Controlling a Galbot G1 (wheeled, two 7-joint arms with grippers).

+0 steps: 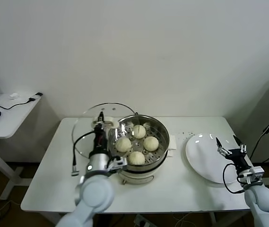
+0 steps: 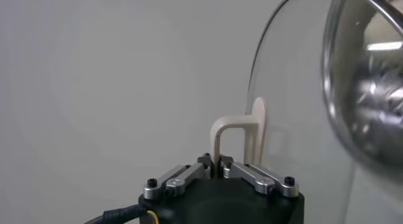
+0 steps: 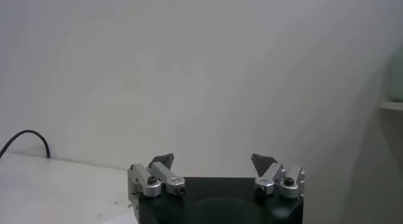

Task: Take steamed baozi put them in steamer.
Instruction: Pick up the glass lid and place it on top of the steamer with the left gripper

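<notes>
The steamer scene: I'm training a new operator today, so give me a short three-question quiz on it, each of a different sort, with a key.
1. How many steamed baozi lie in the steamer?
2. True or false: the white plate holds one baozi.
3. What is the left gripper shut on?
A) a baozi
B) the handle of the glass lid
C) the steamer's rim

Key
1. Four, all on the perforated tray.
2. False; no bun shows on the plate.
3. B. The lid is held up nearly upright beside the steamer, on its left. The right gripper is open above the plate's right edge, holding nothing.
</notes>
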